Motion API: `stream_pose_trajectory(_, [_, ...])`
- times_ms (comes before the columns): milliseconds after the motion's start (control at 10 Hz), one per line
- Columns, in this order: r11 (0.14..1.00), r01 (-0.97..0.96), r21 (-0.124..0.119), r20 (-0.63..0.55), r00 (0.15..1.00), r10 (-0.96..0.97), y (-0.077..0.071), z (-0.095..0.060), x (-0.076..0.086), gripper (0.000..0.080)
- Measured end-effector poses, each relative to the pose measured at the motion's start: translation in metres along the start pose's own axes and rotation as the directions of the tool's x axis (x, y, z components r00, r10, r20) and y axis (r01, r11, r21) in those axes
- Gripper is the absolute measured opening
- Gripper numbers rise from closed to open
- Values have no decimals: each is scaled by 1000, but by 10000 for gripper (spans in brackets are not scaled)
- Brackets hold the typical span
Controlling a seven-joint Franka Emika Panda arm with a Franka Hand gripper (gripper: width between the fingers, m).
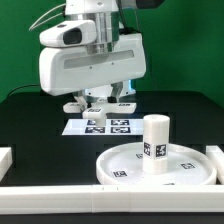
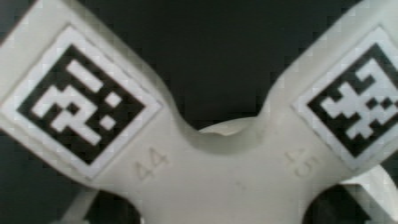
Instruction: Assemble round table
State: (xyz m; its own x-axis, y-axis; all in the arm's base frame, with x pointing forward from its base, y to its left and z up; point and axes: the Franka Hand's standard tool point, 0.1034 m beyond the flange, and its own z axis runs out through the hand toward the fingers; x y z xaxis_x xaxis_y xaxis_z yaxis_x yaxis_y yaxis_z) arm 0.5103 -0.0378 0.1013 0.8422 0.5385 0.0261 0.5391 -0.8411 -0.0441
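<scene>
While tool [image 1: 100, 98] hangs over cross foot [image 2: 199, 165], grip unclear; leg [image 1: 154, 135] well apart

leg [image 1: 154, 143] upright on disc [image 1: 118, 166], marker board [image 1: 108, 126] behind them, foot [image 2: 199, 165] farther back

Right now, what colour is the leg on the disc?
The leg is white with a black-and-white tag; exterior view shows it best.

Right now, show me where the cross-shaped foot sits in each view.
Exterior view: the cross-shaped foot is at the gripper, just above the marker board in the picture.
Wrist view: the foot fills the picture, with two tagged arms spreading apart.
Shared landmark: the black table, which shows dark between the arms in the wrist view.
</scene>
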Motion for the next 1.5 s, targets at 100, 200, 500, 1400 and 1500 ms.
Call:
stream_pose_trajectory(100, [1000,-8,-12,-8,1000,8,-4,-11,18,446])
stream_pose_trajectory(200, [1000,-26,-10,-2,1000,26,-14,-20,37,446])
stream_pose_trajectory(500, [998,-51,-36,-10,999,50,-37,-34,66,446])
stream_pose_trajectory(1400, [999,-44,-24,8,999,44,-48,-21,104,448])
stream_pose_trajectory(1500, [999,-44,-24,8,999,44,-49,-21,104,448])
